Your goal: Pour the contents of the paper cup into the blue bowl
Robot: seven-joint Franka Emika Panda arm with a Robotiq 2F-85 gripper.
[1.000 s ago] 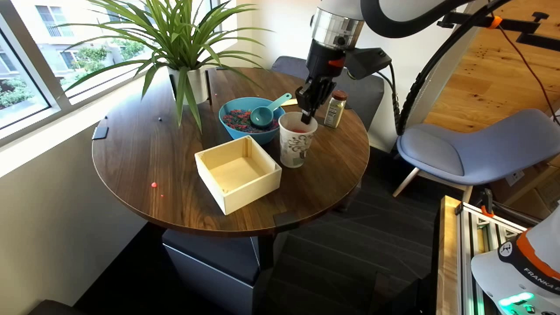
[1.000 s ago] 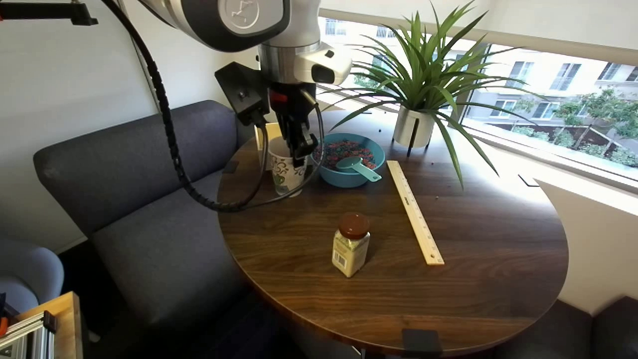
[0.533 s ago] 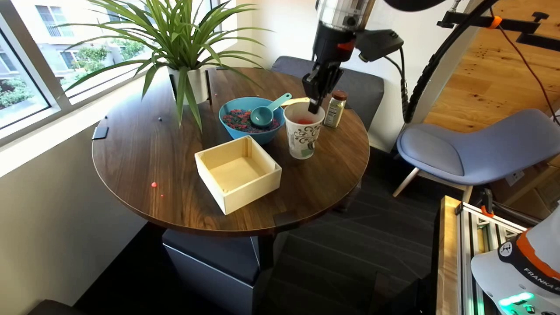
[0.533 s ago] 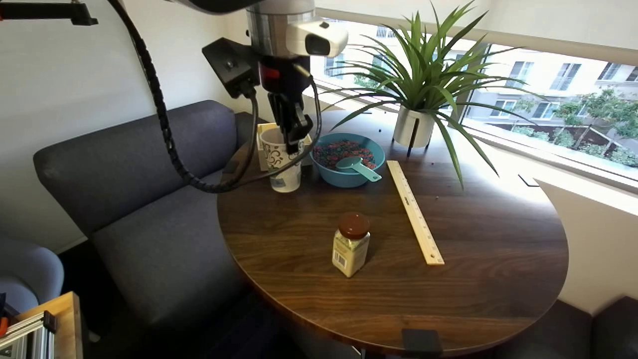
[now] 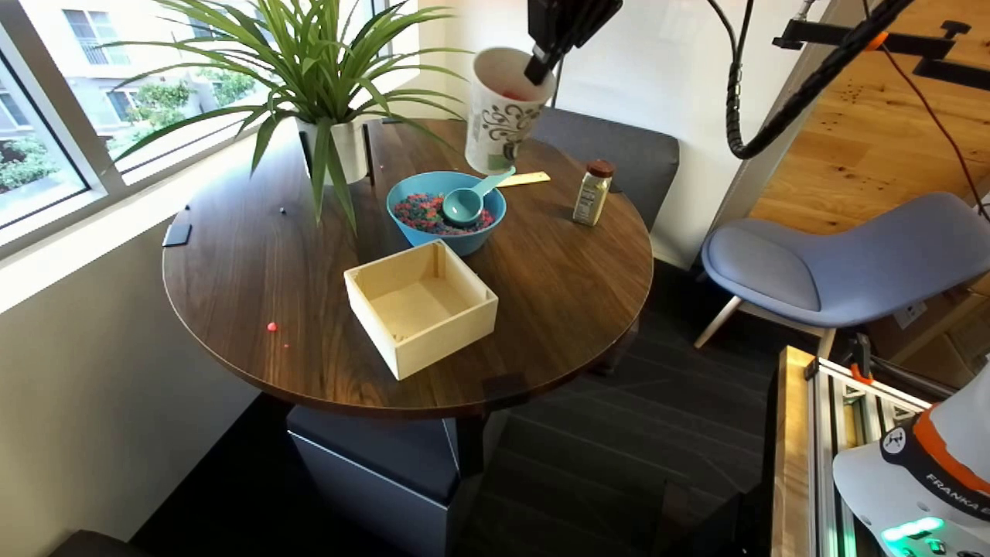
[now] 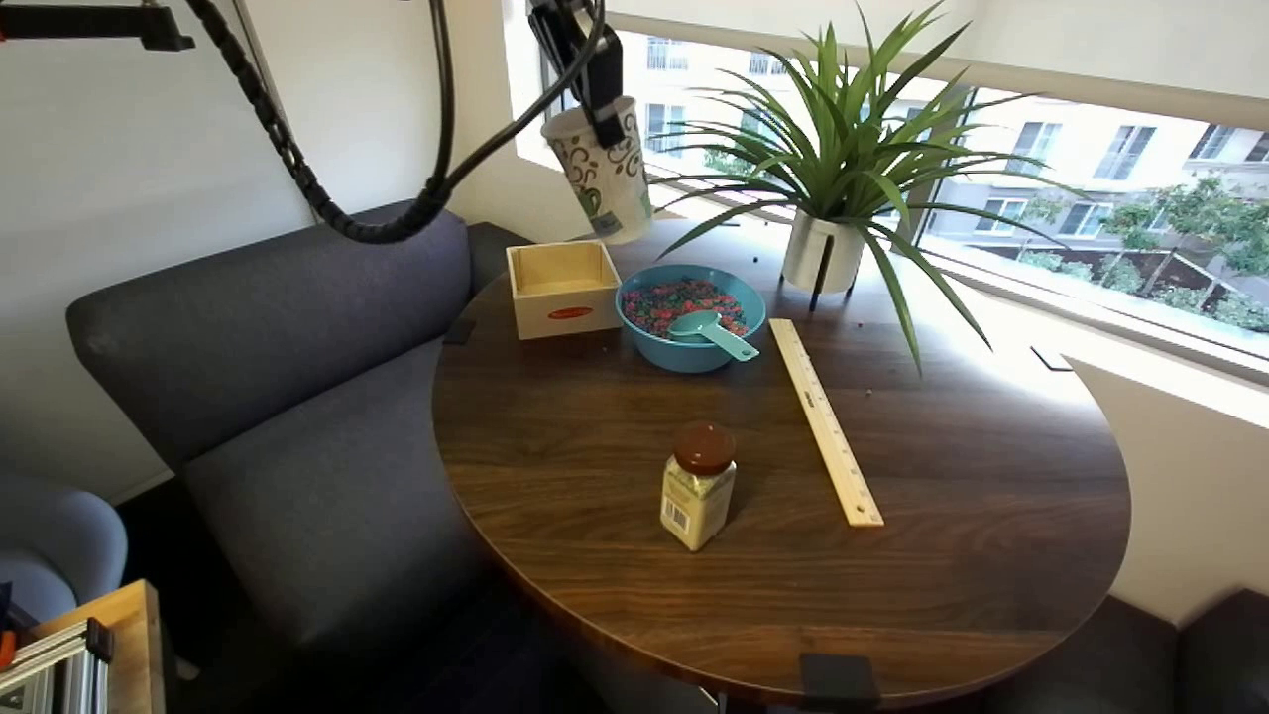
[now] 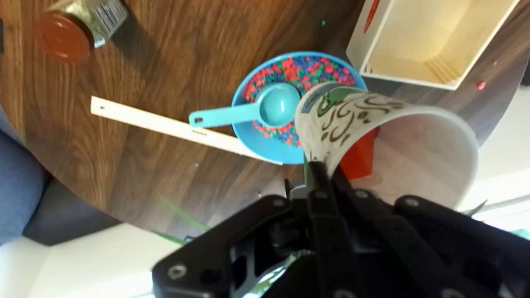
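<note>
Paper cup aloft near the blue bowl, mouth leaning the wrong way

The gripper has its jaws clamped on the cup's wall at the rim, one finger inside the mouth and one outside. The cup hangs clear of the table, higher than the bowl and near it; how squarely it sits over the bowl I cannot tell.

What the pour turns on is the cup's long axis. It is tilted, not upright: in both exterior views the base is the end nearer the bowl and the mouth leans away from it. In the wrist view, too, the base overlaps the bowl while the mouth points off past its rim. My reading is that the next move must roll the cup through upright and bring the mouth over to the bowl's side; deepening the present lean would likely send the load outside the bowl.

The orange-red contents lie inside the cup, single pieces too blurred to make out, so there looks to be pouring left. The bowl holds mixed red, blue and green bits, and a measuring scoop rests in it, handle out over the rim on the side away from the wooden box, which stands just beside the bowl.
</note>
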